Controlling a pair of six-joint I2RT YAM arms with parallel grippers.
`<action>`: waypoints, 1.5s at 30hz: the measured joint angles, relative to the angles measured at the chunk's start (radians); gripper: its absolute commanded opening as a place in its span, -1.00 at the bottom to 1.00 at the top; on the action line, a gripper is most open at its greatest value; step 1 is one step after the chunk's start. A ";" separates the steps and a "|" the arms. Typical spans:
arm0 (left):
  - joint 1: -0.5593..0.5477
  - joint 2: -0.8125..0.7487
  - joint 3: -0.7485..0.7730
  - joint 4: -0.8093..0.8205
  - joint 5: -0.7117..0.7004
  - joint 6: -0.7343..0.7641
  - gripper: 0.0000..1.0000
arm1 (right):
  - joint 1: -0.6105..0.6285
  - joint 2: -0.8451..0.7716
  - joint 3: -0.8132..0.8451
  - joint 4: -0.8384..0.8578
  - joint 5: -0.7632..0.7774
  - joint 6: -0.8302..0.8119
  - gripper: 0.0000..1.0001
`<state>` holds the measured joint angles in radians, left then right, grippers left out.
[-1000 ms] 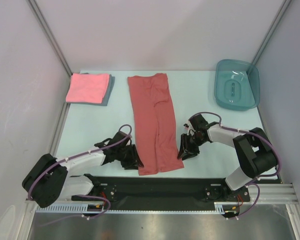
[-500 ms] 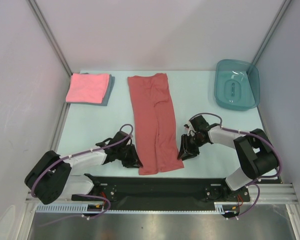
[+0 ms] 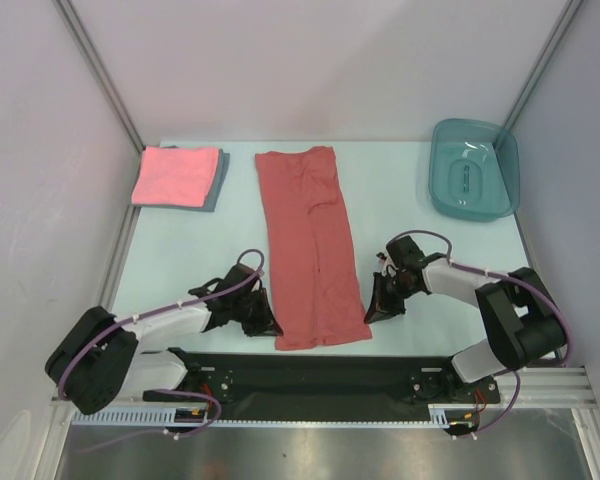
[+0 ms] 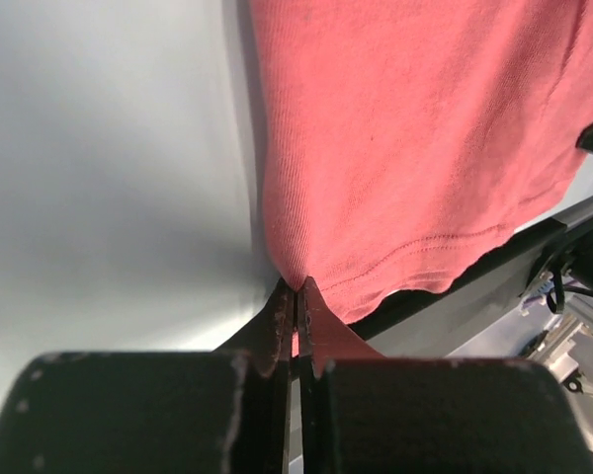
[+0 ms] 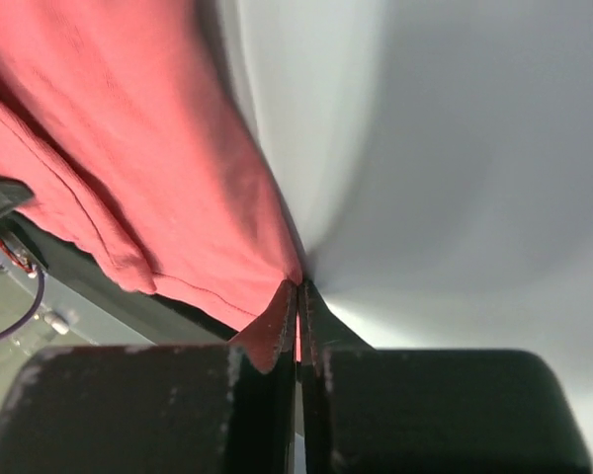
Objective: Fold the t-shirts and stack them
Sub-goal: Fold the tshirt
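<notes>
A pale table (image 3: 180,260) enclosed by grey panels is seen from above, with the brick-red t-shirt (image 3: 310,250) laid out as a long strip down its middle. At the far left corner the pink t-shirt (image 3: 175,175) is stacked, folded, on the grey-blue t-shirt (image 3: 221,180). A teal tub (image 3: 473,170) is set at the far right. The left gripper (image 3: 270,325) and right gripper (image 3: 374,310) are placed at the strip's near corners. Only the wrist views settle the grip: in each, the jaws are shown pressed together on a pinch of red hem, and the cloth is drawn to a peak there.
</notes>
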<state>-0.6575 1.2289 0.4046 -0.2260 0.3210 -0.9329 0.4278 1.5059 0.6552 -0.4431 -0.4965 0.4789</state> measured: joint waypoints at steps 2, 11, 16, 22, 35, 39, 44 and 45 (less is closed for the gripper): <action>0.000 -0.034 -0.014 -0.016 -0.017 0.000 -0.99 | 0.000 -0.046 -0.029 -0.013 0.023 0.018 -1.00; 0.000 -0.126 -0.051 -0.057 -0.059 -0.002 -0.99 | 0.000 -0.139 -0.079 -0.034 0.071 0.045 -1.00; 0.000 -0.143 -0.064 -0.052 -0.060 -0.006 -0.99 | 0.001 -0.130 -0.082 -0.026 0.069 0.045 -1.00; 0.000 -0.132 -0.066 -0.040 -0.051 -0.008 -0.54 | 0.000 -0.114 -0.082 -0.012 0.036 0.038 -0.70; 0.000 -0.113 -0.070 0.025 -0.004 -0.027 -0.26 | -0.002 -0.093 -0.062 -0.018 0.009 0.034 -0.38; 0.000 -0.077 -0.072 0.059 0.010 -0.027 -0.62 | -0.005 -0.070 -0.059 -0.005 -0.014 0.033 -0.74; 0.001 -0.085 -0.081 0.060 0.004 -0.027 -0.99 | -0.006 -0.053 -0.058 0.006 -0.019 0.024 -1.00; 0.001 -0.096 -0.081 0.051 -0.001 -0.026 -0.99 | -0.006 -0.055 -0.057 0.004 -0.018 0.022 -1.00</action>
<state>-0.6567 1.1332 0.3233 -0.1753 0.3202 -0.9588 0.4221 1.4506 0.5980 -0.4393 -0.5144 0.5007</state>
